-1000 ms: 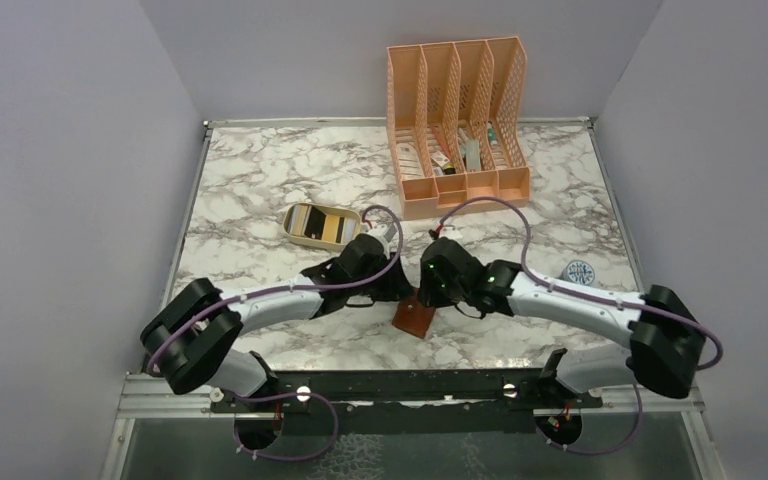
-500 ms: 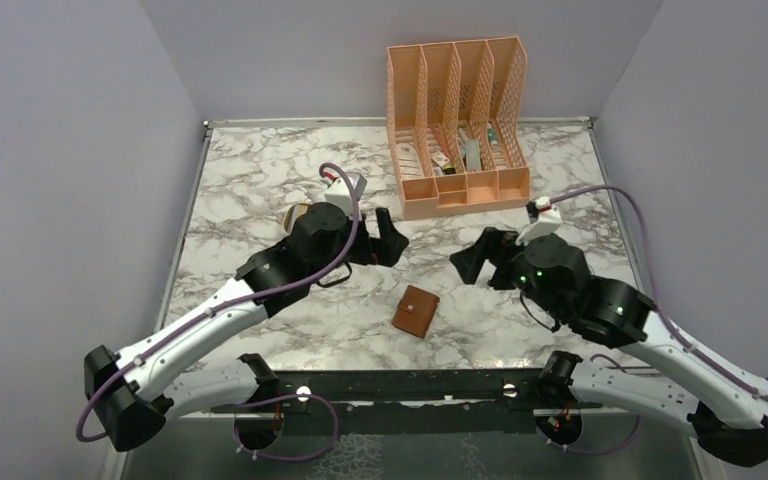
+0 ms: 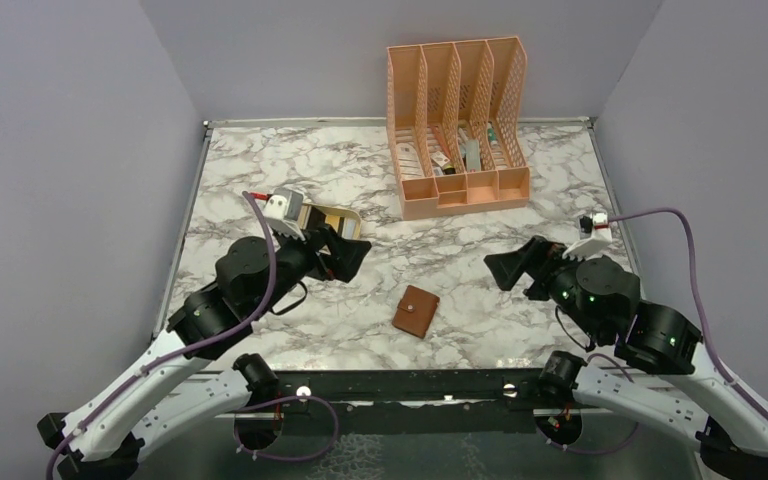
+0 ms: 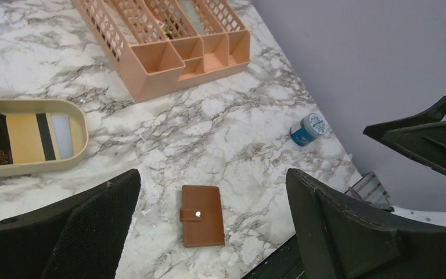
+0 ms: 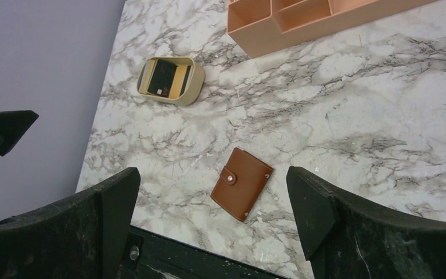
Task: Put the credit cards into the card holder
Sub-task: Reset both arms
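Marbled tabletop (image 3: 260,180), closed card holder (image 3: 416,311), lilac walls (image 3: 60,150), perhaps a blue tub (image 4: 309,129)

White arms (image 3: 150,375), black joints (image 3: 245,275), purple cables (image 3: 650,211)

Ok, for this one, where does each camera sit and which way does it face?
Top external: above and behind the bases, looking down on the marble table; both arms show, left gripper and right gripper open.
Left wrist: on the left arm, facing down and rightward; its fingers frame the card holder.
Right wrist: on the right arm, facing down and leftward; its fingers frame it too.
Shared: both wrist views show the beige tray of credit cards.
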Robot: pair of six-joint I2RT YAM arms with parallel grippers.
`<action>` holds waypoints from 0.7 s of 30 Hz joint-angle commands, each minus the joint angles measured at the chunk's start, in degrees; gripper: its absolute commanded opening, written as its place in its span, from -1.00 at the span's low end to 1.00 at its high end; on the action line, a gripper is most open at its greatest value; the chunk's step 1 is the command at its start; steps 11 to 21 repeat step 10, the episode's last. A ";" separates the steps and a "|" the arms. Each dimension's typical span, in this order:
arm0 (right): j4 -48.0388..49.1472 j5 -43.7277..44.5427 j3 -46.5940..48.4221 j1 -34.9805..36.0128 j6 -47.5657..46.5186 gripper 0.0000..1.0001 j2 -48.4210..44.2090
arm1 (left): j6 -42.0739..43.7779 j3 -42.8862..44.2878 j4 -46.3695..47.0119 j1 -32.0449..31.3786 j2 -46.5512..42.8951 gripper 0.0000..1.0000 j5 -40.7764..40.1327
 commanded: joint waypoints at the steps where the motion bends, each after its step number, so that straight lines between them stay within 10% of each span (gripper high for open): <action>1: 1.60 -1.28 -1.44 0.36 0.93 1.00 -0.19 | -1.42 -3.34 -1.30 -0.05 -0.06 0.98 -2.20; 21: 0.92 -1.01 -1.55 0.36 1.10 1.00 2.12 | -1.77 -4.11 -1.35 -0.09 0.34 0.98 -2.43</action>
